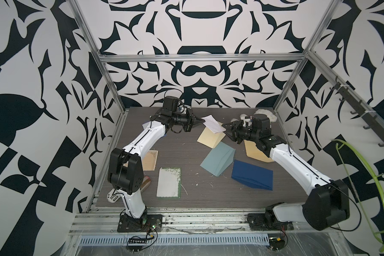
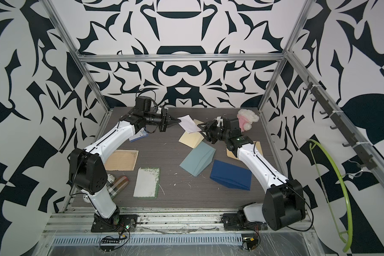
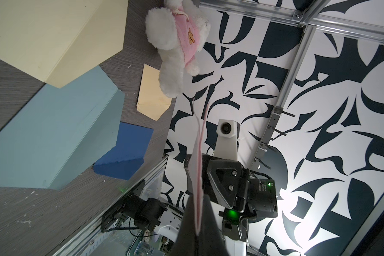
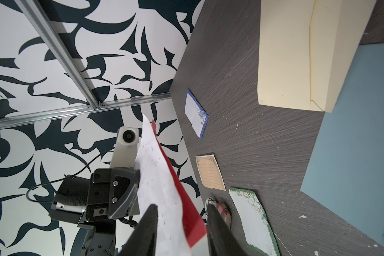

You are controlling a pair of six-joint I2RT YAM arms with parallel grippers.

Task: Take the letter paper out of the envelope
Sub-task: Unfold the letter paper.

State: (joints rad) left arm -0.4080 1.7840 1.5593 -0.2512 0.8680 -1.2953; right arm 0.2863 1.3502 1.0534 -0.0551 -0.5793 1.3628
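A white speckled envelope (image 1: 212,124) (image 2: 187,124) hangs in the air over the back of the table, between the two grippers. My left gripper (image 1: 203,120) (image 3: 197,199) is shut on one end of it; the left wrist view shows it edge-on (image 3: 197,159) with a pink-red layer between the white sides. My right gripper (image 1: 224,129) (image 4: 182,206) is at the other end, jaws apart on either side of it. There the white sheet (image 4: 157,177) and a red sheet (image 4: 175,188) lie between the fingers. Whether the red sheet is the letter paper I cannot tell.
On the table lie a cream envelope (image 1: 211,138), a light blue one (image 1: 217,160), a dark blue one (image 1: 252,175) and a tan one (image 1: 253,150) under the right arm. Cards (image 1: 169,181) (image 1: 150,159) lie front left. A plush toy (image 2: 246,119) sits back right.
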